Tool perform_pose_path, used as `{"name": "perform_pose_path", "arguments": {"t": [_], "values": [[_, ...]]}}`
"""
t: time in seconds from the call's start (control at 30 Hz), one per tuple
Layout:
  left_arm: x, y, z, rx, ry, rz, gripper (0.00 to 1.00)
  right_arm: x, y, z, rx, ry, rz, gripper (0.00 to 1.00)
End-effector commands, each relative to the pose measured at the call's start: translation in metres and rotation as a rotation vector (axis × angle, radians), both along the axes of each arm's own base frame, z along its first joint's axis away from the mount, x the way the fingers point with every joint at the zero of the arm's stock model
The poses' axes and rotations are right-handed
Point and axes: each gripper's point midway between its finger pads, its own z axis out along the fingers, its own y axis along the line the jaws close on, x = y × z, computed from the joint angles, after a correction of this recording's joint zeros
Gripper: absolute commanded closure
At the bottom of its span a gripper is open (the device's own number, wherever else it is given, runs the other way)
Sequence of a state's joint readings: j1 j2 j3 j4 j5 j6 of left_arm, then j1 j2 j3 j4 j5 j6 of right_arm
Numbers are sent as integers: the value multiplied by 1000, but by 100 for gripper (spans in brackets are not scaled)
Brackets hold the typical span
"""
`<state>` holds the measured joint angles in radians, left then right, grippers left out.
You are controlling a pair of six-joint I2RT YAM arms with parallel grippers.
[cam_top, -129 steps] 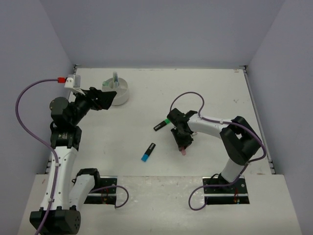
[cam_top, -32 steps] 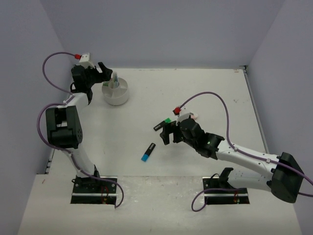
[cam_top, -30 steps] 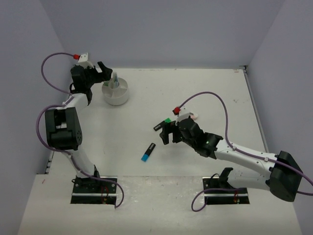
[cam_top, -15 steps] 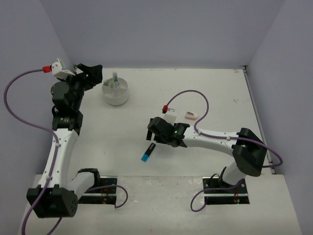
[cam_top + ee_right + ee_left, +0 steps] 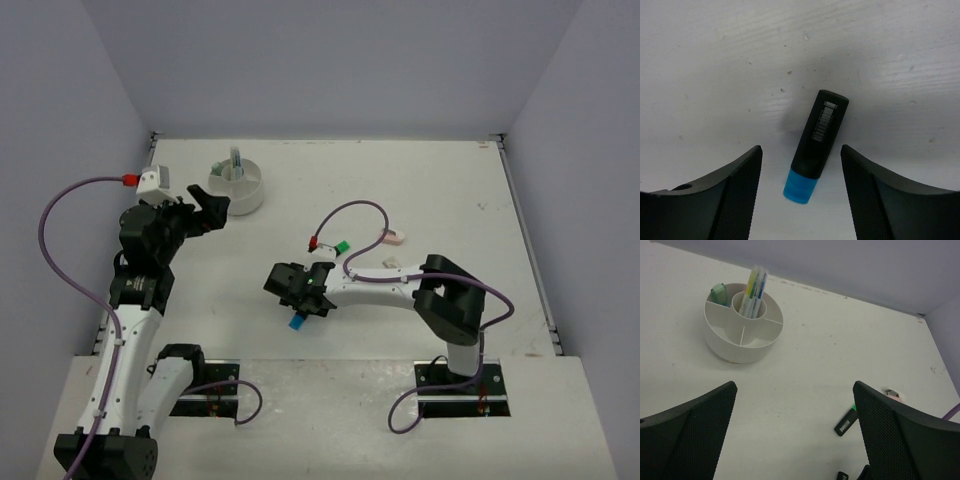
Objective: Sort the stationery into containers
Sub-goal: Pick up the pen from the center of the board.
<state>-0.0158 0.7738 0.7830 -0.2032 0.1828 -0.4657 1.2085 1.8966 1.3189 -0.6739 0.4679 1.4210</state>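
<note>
End effector (image 5: 800,148) astride highlighter (image 5: 821,127), blue-end wristward

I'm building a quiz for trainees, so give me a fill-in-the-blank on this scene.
The right gripper has open fingers on either side of a black-bodied highlighter with a ____ end. In the round white plastic tub, the ____ compartment holds thin pens. The left gripper is ____, holding nothing.
Missing: blue; centre; open.
</note>
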Motion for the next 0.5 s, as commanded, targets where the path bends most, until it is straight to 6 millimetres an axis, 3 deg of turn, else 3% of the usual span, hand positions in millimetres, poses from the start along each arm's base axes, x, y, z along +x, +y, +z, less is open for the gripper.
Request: {"name": "perform_pose_path", "arguments": {"t": [0.0, 0.23, 0.4, 0.47], "values": [[-14, -6, 0, 52, -15, -59, 0, -4, 5, -13, 11, 26, -35, 41], [-16, -8, -14, 59, 17, -76, 0, -16, -4, -36, -28, 78, -32, 55], [-15, -13, -19, 48, 34, -105, 0, -18, -14, -45, -61, 86, -34, 57], [-16, -16, -21, 34, 41, -118, 0, -15, -16, -41, -65, 62, -17, 72]]}}
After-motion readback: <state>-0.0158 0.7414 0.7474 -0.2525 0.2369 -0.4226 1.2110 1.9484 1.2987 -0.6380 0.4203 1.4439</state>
